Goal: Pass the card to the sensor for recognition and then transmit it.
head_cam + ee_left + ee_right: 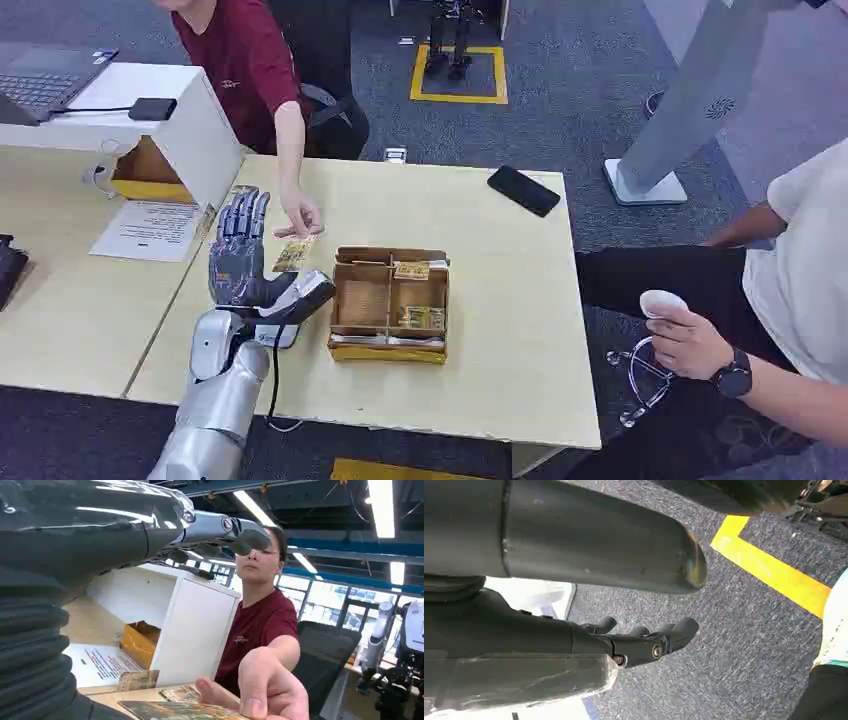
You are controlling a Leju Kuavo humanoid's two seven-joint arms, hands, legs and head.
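Print on the card [294,254] too small to read, its near edge cut off in the left wrist view.

The head view looks forward and down from high on the robot over the table [500,330], with the left hand [243,262] at the left of the picture. The left wrist view sits close behind the left hand [90,535] near table level, facing up and outward past the fingers toward a person [260,625] and the ceiling; both views share that person [250,70] and the white box [190,125]. The right wrist view sits close behind the right hand [624,642], facing down at the carpet [724,630].
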